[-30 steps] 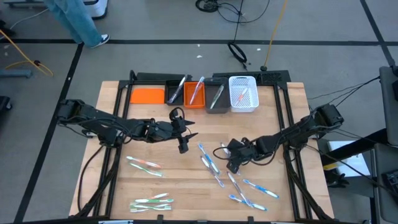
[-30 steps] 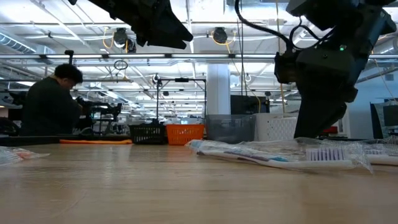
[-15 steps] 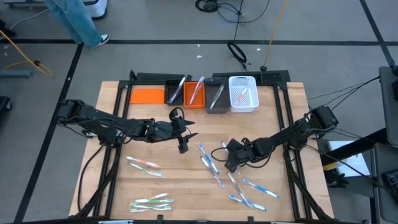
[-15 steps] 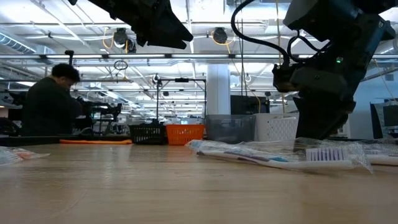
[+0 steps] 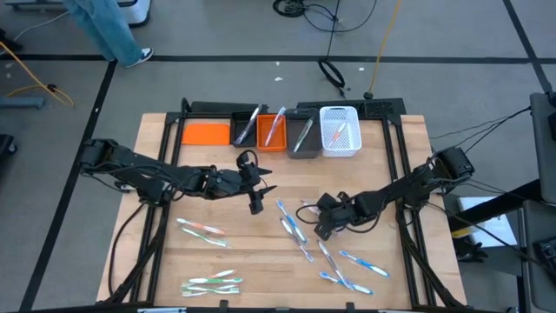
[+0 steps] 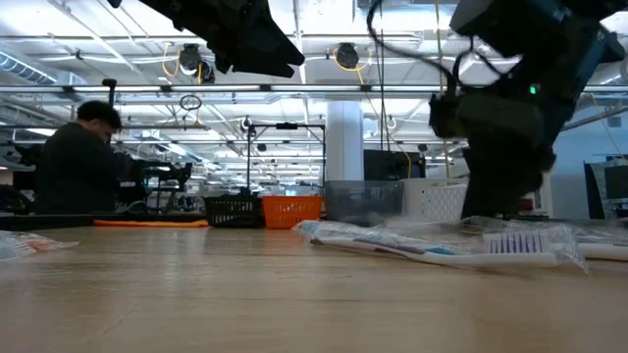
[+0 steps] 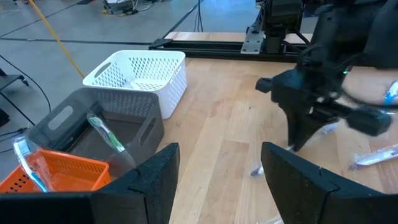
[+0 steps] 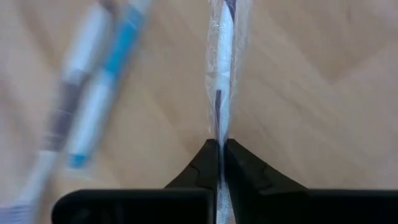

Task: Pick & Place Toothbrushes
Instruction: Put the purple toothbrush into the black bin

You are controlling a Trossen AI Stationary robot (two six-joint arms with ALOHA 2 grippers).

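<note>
Clear-wrapped toothbrush [image 8: 222,74] pinched in right gripper [image 8: 219,152], low on desk [image 5: 243,252]. Left gripper [image 7: 217,168] wide (idle). Next: lift, carry to bins [image 5: 339,130].

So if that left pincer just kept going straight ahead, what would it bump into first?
Probably the bare table top straight ahead of the open left pincer; depth is uncertain.

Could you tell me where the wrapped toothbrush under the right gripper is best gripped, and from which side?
Grip the wrapped toothbrush on its thin handle, from straight above, fingers pinching across its narrow width. It lies flat on the table, so only the long sides are open. The right gripper is already pinched there.
</note>
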